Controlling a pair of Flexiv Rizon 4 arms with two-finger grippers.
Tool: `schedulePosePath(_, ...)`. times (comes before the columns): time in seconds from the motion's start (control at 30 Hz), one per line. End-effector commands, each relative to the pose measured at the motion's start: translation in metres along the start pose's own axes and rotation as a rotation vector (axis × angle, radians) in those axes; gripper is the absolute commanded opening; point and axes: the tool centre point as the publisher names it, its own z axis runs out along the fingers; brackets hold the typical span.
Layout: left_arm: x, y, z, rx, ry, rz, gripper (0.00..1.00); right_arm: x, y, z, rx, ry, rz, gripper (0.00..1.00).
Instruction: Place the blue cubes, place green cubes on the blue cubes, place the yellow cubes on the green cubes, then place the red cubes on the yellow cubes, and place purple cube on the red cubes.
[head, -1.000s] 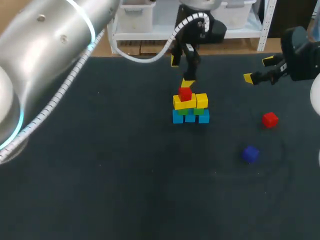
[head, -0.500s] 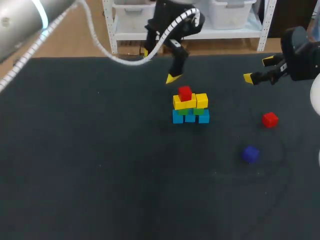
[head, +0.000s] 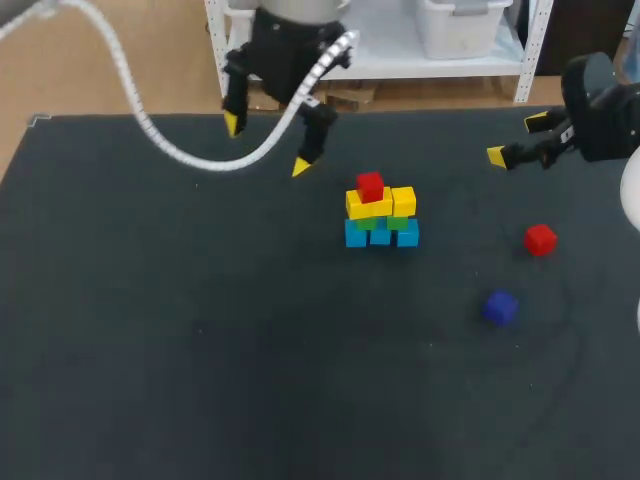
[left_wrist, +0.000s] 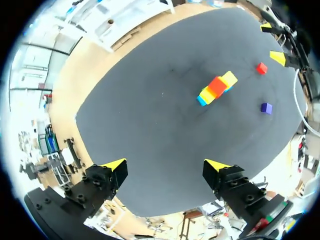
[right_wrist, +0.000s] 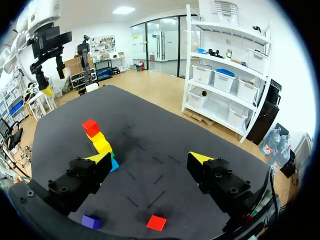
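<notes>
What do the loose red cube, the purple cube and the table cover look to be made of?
The loose red cube: probably painted wood or hard plastic; flat even colour, crisp edges, no glare. The purple cube: likely the same, matte; too small to tell grain. The table cover: dark matte fabric or felt-like mat, it seems; no reflections, faint scuff marks.

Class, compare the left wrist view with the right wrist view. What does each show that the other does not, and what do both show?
Only the left wrist view: the cube stack seen from above and unobstructed, well ahead of the open left gripper.
Only the right wrist view: the stack seen from the side, its base partly hidden behind a finger of the open right gripper.
Both: the stack with a red cube on top, the loose red cube, the purple cube, and both grippers.
</notes>
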Motion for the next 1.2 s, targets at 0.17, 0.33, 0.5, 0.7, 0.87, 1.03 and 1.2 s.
schedulePosePath(0.17,0.025,0.013,0.03,0.046,-0.731,-0.113,1.0,0.001,-0.001,0.0,-0.006,-0.004,-0.001,1.0)
schedulePosePath(0.33,0.025,0.019,0.048,0.008,-0.782,-0.14,1.0,0.001,-0.001,0.0,-0.006,-0.004,-0.001,1.0)
schedulePosePath(0.5,0.025,0.026,0.055,-0.001,-0.861,-0.162,1.0,0.001,-0.001,0.0,-0.006,-0.004,-0.001,1.0)
schedulePosePath(0.7,0.016,0.043,0.057,-0.012,-0.904,-0.165,1.0,0.001,-0.001,0.0,-0.006,-0.004,-0.001,1.0)
schedulePosePath(0.87,0.007,0.062,0.057,0.001,-0.93,-0.191,1.0,0.001,-0.001,0.0,-0.006,-0.004,-0.001,1.0)
schedulePosePath(1.03,-0.007,0.08,0.064,0.039,-0.97,-0.206,1.0,0.001,-0.001,0.0,-0.006,-0.004,-0.001,1.0)
schedulePosePath(1.2,-0.024,0.092,0.064,0.051,-0.988,-0.204,1.0,0.001,-0.001,0.0,-0.006,-0.004,-0.001,1.0)
